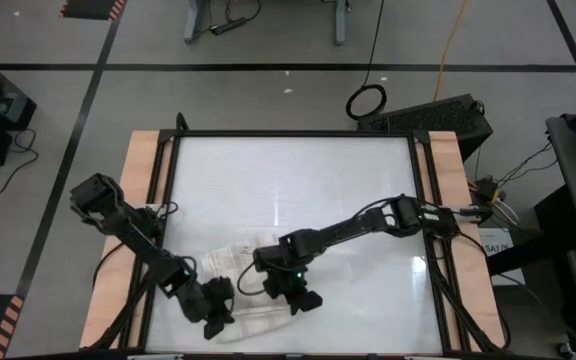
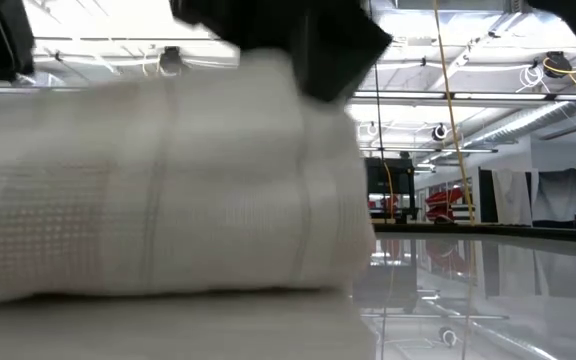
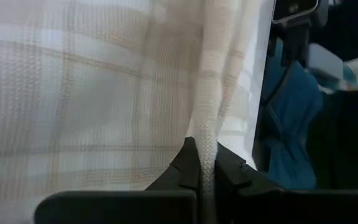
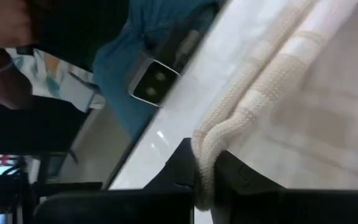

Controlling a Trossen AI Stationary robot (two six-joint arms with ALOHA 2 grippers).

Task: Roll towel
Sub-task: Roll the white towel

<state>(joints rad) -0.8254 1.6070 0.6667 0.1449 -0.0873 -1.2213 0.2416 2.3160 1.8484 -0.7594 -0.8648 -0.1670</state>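
The towel (image 1: 230,262), cream-white with a faint beige check, lies bunched near the table's front edge, left of the middle. In the low view the towel (image 2: 158,190) shows as a thick folded bundle resting on the white tabletop. My left gripper (image 1: 218,312) is at its near left side and my right gripper (image 1: 293,297) at its near right side. Both are shut on cloth. The wrist views show the left gripper (image 3: 205,157) and the right gripper (image 4: 204,160) each with a ridge of towel between the fingertips. My left gripper pinches a raised fold of the towel (image 3: 207,134) between its two fingers, slanting down at it. The fold runs away from the fingers as a narrow ridge, and the cloth beside it spreads flat. My right gripper pinches a thick rolled-over edge of the towel (image 4: 211,138) between its two fingers, slanting down at it. The edge bends into a loop at the fingertips and runs on as a cord-like ridge. The rest of the cloth lies on the table.
The white tabletop (image 1: 298,190) lies behind the towel, framed by black rails and wooden side strips (image 1: 140,200). A person in teal clothing (image 3: 291,118) stands just past the table's front edge. A black box (image 1: 433,115) sits beyond the far right corner.
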